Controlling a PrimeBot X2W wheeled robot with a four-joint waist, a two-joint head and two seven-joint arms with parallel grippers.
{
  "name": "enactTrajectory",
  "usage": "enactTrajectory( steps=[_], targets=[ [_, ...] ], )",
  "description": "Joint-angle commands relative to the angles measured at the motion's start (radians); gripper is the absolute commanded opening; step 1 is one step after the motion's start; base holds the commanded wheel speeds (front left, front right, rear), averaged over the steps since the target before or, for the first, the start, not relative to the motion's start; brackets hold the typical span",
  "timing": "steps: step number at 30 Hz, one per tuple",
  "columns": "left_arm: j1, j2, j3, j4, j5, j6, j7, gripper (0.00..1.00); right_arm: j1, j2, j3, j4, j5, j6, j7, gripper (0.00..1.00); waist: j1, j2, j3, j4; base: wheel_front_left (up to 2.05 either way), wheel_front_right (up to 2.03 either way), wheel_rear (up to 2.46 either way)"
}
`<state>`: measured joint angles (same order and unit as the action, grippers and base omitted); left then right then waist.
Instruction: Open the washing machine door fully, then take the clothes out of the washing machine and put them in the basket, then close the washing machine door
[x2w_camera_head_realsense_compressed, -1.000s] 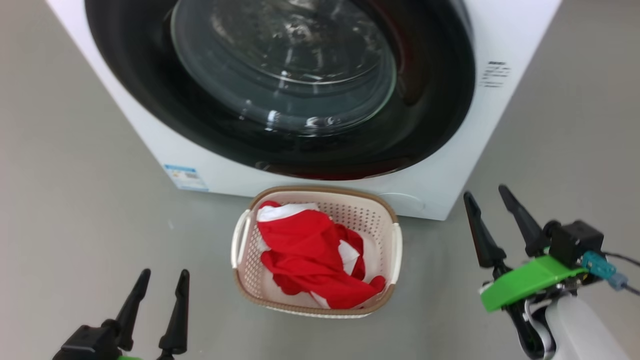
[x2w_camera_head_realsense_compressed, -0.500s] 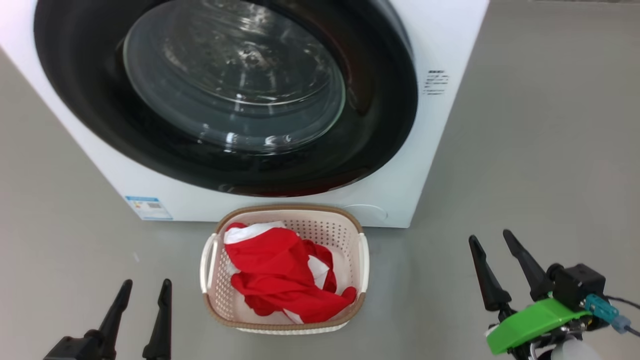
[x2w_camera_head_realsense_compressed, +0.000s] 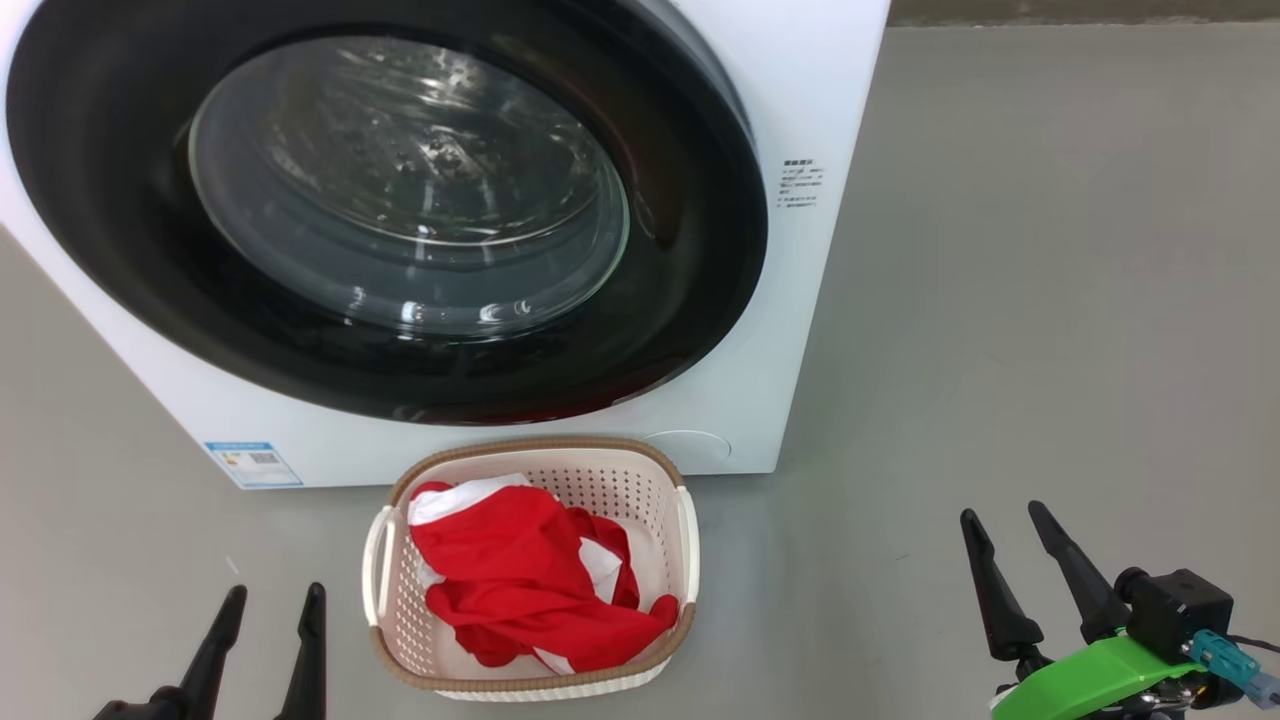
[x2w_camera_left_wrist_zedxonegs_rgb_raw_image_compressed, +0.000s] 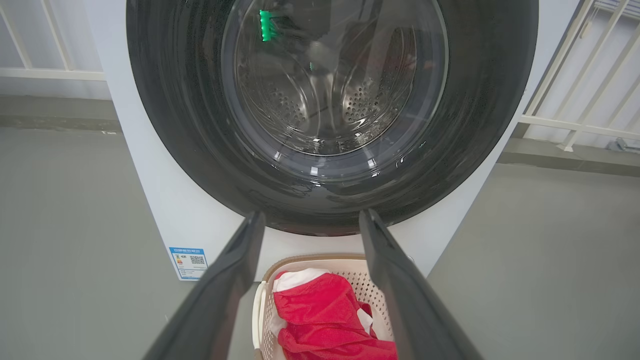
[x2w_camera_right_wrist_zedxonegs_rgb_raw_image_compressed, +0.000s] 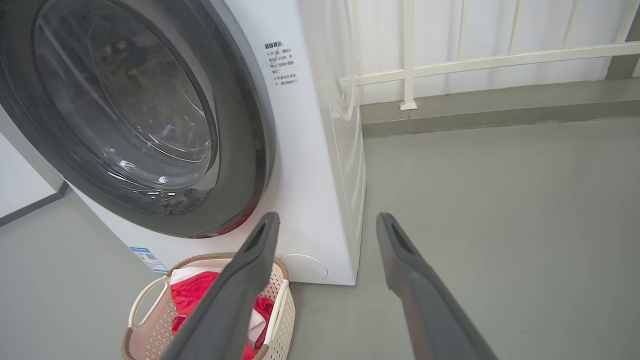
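The white washing machine (x2w_camera_head_realsense_compressed: 790, 90) stands ahead, and its black-rimmed door (x2w_camera_head_realsense_compressed: 400, 200) with the glass bowl window lies shut against the front. On the floor just before it sits the cream basket (x2w_camera_head_realsense_compressed: 686, 540) holding the red and white clothes (x2w_camera_head_realsense_compressed: 520, 580). My left gripper (x2w_camera_head_realsense_compressed: 270, 598) is open at the lower left, left of the basket and apart from it. My right gripper (x2w_camera_head_realsense_compressed: 1002, 515) is open at the lower right over bare floor. The left wrist view looks at the door (x2w_camera_left_wrist_zedxonegs_rgb_raw_image_compressed: 330, 105) and the clothes (x2w_camera_left_wrist_zedxonegs_rgb_raw_image_compressed: 325, 315) between its fingers. The basket (x2w_camera_right_wrist_zedxonegs_rgb_raw_image_compressed: 145, 300) shows in the right wrist view.
Grey floor (x2w_camera_head_realsense_compressed: 1050, 300) spreads wide to the right of the machine. A white railing (x2w_camera_right_wrist_zedxonegs_rgb_raw_image_compressed: 475, 60) and a low kerb run behind it. A blue label (x2w_camera_head_realsense_compressed: 252, 463) sits at the machine's lower left corner.
The whole head view has shifted: the machine and basket now sit lower and further left in it, and both grippers sit lower. Both grippers stay open and empty.
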<state>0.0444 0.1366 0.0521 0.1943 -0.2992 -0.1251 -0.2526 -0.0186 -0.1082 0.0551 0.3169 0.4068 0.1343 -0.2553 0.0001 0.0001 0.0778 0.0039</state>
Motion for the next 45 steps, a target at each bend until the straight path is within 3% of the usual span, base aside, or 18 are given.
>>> enactTrajectory(
  steps=[1, 26, 27, 32, 39, 45],
  targets=[
    [-0.010, 0.024, 0.036, -0.028, 0.005, -0.006, -0.009, 1.00, 0.001, -0.008, 0.013, -0.032, -0.002, -0.004, -0.006, 1.00, -0.0001, -0.0001, -0.006, -0.009, 0.00, 0.00, 0.00],
    [0.012, 0.016, 0.032, -0.032, -0.013, -0.006, -0.009, 1.00, 0.037, -0.003, -0.001, -0.044, -0.011, -0.004, -0.006, 1.00, -0.0001, -0.0001, -0.027, -0.010, 0.00, 0.00, 0.00],
    [0.022, 0.002, -0.002, -0.003, -0.011, 0.000, 0.000, 0.00, 0.037, 0.011, -0.018, -0.014, -0.003, 0.000, 0.000, 0.00, 0.0000, -0.0001, -0.027, -0.011, 0.00, 0.00, 0.00],
    [0.023, -0.032, -0.016, 0.058, -0.013, 0.002, 0.007, 0.00, 0.041, 0.033, -0.008, 0.048, -0.001, 0.000, 0.002, 0.00, 0.0000, -0.0001, -0.027, -0.011, 0.00, 0.00, 0.00],
    [0.015, -0.035, -0.011, 0.056, -0.086, 0.001, 0.027, 0.00, 0.036, 0.033, -0.015, 0.039, 0.068, 0.000, 0.021, 0.00, 0.0022, -0.0001, -0.032, -0.011, 0.00, 0.00, 0.00],
    [0.005, -0.038, -0.008, 0.057, -0.148, 0.001, 0.044, 0.00, 0.028, 0.034, -0.021, 0.035, 0.127, 0.000, 0.038, 0.00, 0.0000, -0.0001, -0.032, -0.010, 0.00, 0.00, 0.00]
  ],
)
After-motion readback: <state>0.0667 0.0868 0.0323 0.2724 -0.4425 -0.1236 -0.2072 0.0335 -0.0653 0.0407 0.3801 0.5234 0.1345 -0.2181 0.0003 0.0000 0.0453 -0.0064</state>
